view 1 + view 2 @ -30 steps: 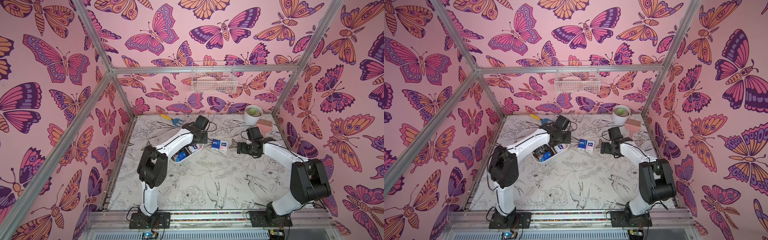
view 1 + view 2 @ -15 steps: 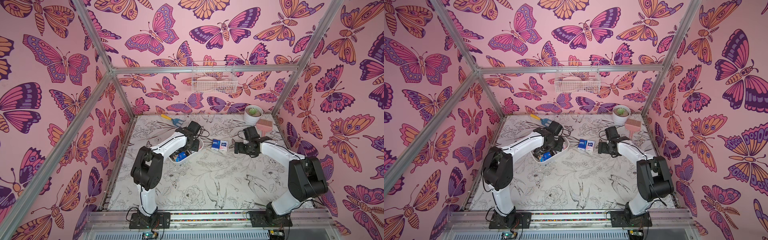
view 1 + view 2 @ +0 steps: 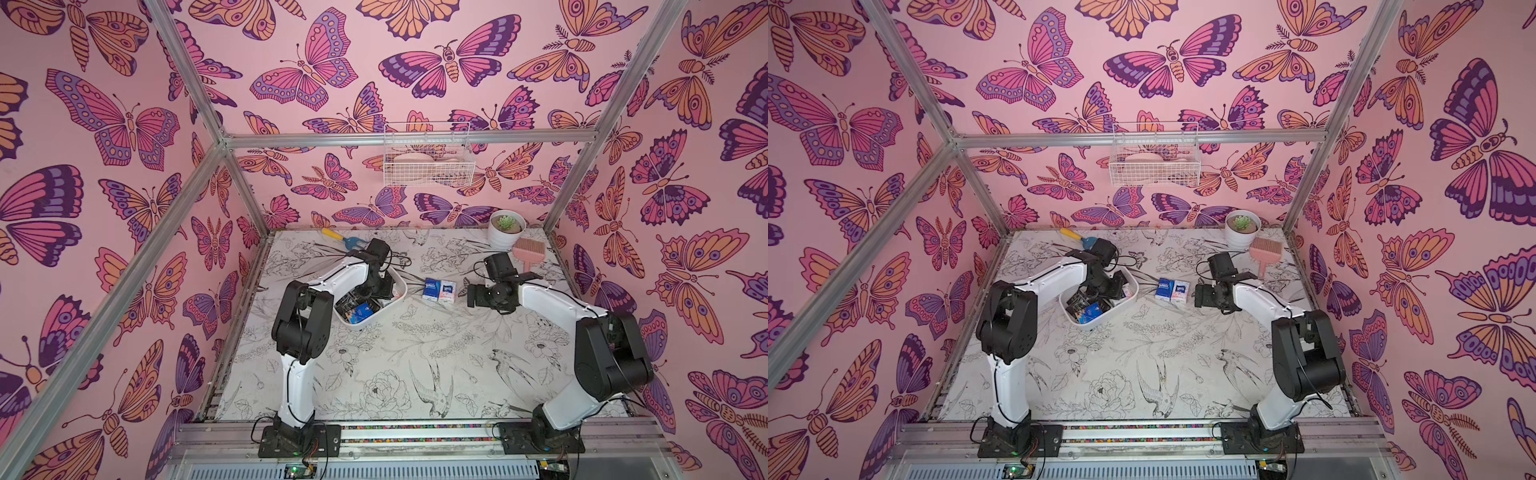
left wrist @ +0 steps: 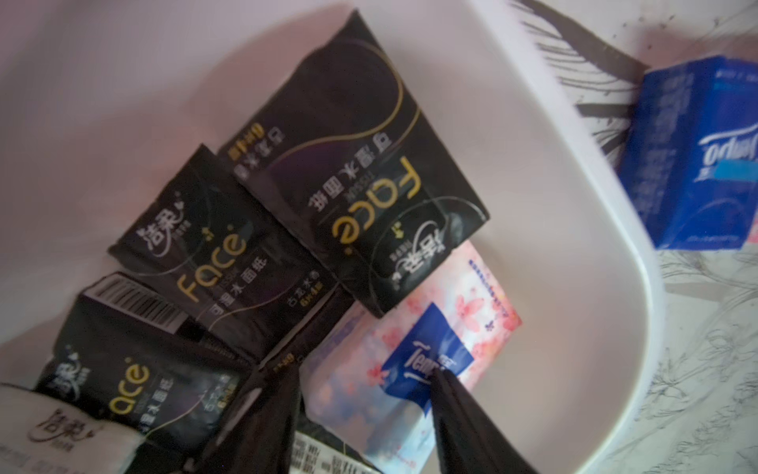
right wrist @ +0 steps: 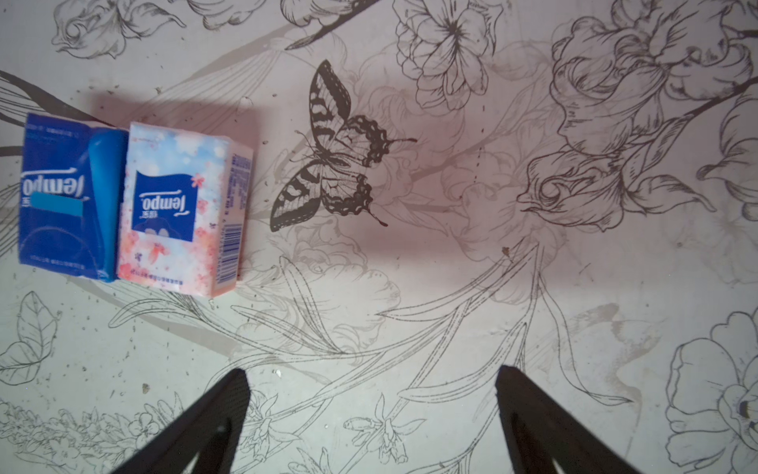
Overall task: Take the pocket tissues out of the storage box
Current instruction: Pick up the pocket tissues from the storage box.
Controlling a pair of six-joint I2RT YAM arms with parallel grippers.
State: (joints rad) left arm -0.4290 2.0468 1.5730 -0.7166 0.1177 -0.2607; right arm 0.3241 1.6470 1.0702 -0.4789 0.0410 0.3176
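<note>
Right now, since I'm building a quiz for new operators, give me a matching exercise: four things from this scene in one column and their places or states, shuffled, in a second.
1. blue Tempo packet
2. black Face packets
3. right hand
4. pink brush

A. beside the succulent pot
B. inside the storage box
C. open and empty above the table
D. on the table beside a floral Tempo packet

Pairs: 1-D, 2-B, 3-C, 4-A.

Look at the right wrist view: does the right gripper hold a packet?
No; the right gripper is open, empty, above the bare table.
</note>
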